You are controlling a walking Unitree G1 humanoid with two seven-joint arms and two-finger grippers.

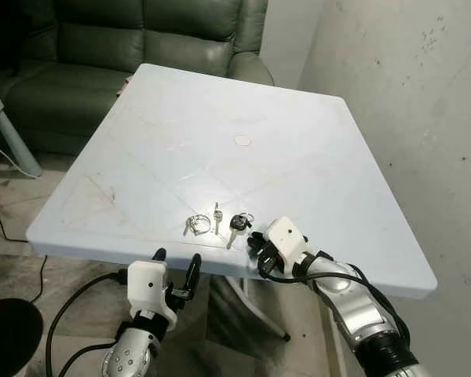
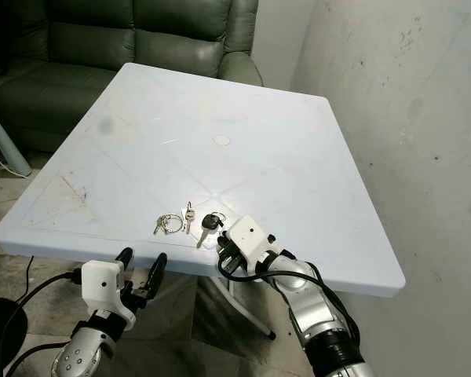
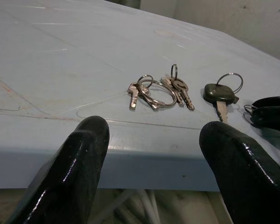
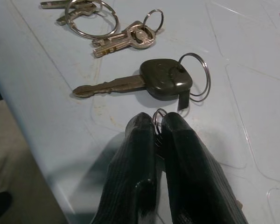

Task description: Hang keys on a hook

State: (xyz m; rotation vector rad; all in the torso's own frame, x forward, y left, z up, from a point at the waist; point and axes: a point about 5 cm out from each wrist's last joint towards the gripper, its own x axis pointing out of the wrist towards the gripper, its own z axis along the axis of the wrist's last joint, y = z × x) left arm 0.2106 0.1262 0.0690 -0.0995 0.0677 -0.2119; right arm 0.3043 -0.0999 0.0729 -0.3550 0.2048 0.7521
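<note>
- Pale blue table point(image 1: 298, 141) in front of robot, green sofa point(image 1: 141, 47) behind it at 11–12 o'clock, grey wall point(image 1: 408, 94) at 2–3 o'clock.
- Keys lie near table's front edge, 3 bits in a row: silver keys on big ring point(image 1: 197, 225), pair of small silver keys point(image 1: 217, 217) just beside it, then black-head key point(image 1: 235, 227) w/ its own ring, at 3 o'clock of the rest.
- Right gripper point(image 4: 157, 133) on tabletop at front edge, at 4 o'clock of black-head key; fingers pressed together, pinching a thin wire ring point(image 4: 158, 115) that sits just beside the key's black head. Can't tell if that ring links to the key.
- Left gripper point(image 1: 177, 267) below table's front edge, at 6 o'clock of the ring bunch, fingers point(image 3: 70, 172) spread wide, holding nothing, pointing up toward the keys.
- Black cable point(image 1: 71, 306) runs from left arm across floor at 7–8 o'clock.
- Table leg point(image 1: 259, 314) visible under the top between the 2 arms.
</note>
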